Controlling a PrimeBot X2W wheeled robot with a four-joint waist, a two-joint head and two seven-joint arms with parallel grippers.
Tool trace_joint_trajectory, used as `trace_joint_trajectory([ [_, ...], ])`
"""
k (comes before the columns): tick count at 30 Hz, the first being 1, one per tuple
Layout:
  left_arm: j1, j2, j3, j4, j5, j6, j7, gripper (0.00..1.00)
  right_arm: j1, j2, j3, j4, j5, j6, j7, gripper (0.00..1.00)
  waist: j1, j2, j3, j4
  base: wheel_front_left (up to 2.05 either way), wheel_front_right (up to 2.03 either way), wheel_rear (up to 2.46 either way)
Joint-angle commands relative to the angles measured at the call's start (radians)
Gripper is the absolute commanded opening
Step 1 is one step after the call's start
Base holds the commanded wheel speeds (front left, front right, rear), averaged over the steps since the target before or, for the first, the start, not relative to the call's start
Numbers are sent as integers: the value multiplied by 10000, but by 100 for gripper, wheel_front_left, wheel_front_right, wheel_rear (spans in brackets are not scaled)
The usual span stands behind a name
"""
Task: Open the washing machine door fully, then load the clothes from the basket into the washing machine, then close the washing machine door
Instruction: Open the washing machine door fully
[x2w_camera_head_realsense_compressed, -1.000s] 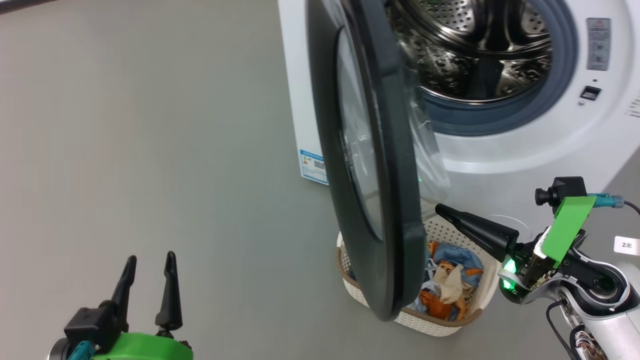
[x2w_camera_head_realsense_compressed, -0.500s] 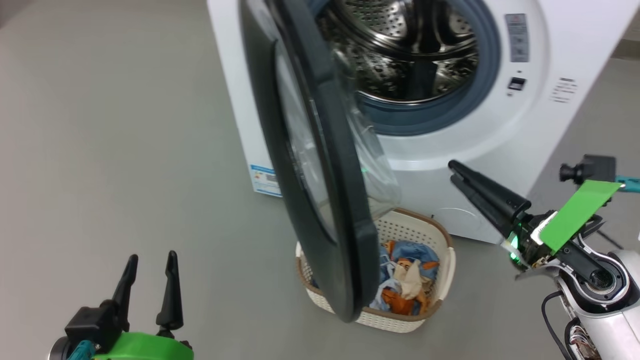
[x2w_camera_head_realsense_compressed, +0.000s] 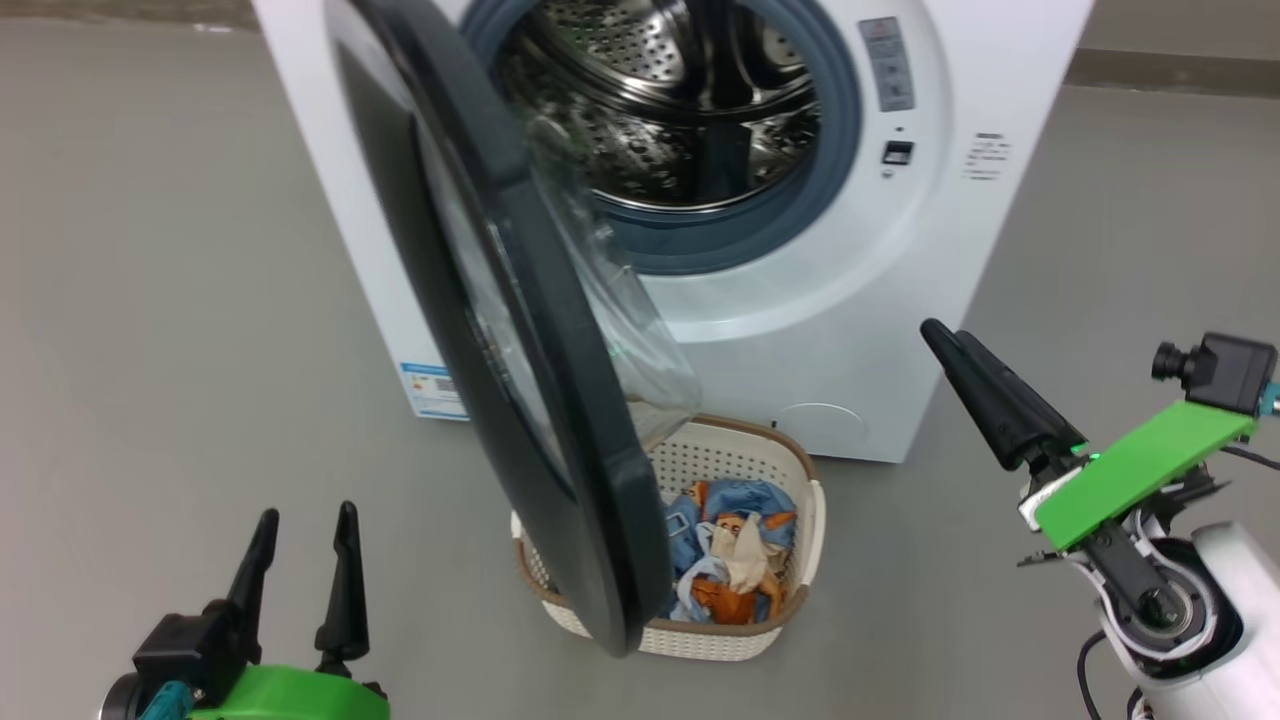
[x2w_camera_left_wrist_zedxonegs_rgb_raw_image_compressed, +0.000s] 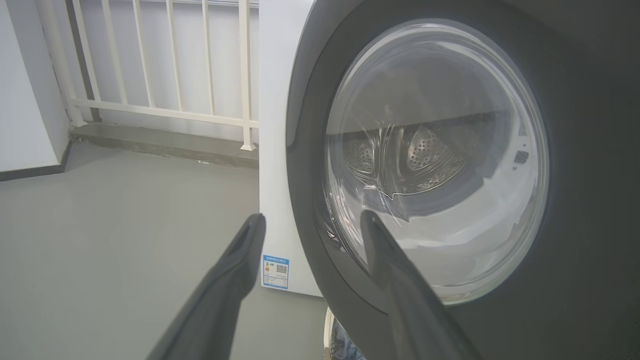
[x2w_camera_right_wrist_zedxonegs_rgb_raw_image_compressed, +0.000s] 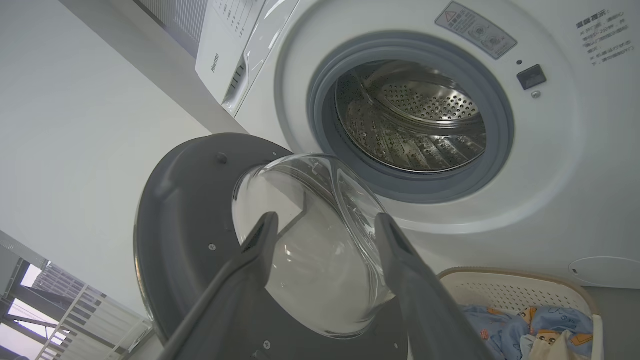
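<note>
Now left fingers (x2w_camera_head_realsense_compressed: 342, 570) and right fingers (x2w_camera_head_realsense_compressed: 990, 400) are wide, empty. At the basket's (x2w_camera_head_realsense_compressed: 812, 520) 9 o'clock the door (x2w_camera_head_realsense_compressed: 520, 330) hangs low; grabbing clothes (x2w_camera_head_realsense_compressed: 735, 560) could bump it.

Bright, even light — reflections on the washing machine door (x2w_camera_left_wrist_zedxonegs_rgb_raw_image_compressed: 435, 160), soft shadows.

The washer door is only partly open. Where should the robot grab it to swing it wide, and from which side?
Grip the washing machine door by its black ring at the free end nearest the robot. It stands edge-on above the basket, so the open right tool could probably straddle that rim head-on; the bulging glass bowl is too rounded to pinch.
</note>
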Motion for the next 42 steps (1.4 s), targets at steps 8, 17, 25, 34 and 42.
trace_joint_trajectory([
  [8, 25, 210, 361, -356, -160, 120, -67, 100, 381, -909, 970, 212, -1701, 62, -2534, 100, 0, 0, -29, -693, 0, 0, 0],
  [17, 117, 165, 404, -471, -151, 180, -67, 100, 774, -1331, 1317, 1372, -3080, 62, -4139, 100, 0, 0, -60, -971, 0, 0, 0],
  [25, 191, 134, 460, -617, -152, 201, -67, 100, 1049, -963, 653, 2210, -4417, 62, -4248, 100, 0, 0, -81, -1064, 0, 0, 0],
  [34, 233, 94, 487, -681, -111, 179, -67, 100, 1339, -556, -25, 2302, -5507, 62, -4250, 100, 0, 0, -138, -1010, 0, 0, 0],
  [42, 259, 108, 488, -620, -66, 148, -67, 100, 1411, -410, -258, 2317, -5916, 62, -4251, 100, 0, 0, -189, -989, 0, 0, 0],
])
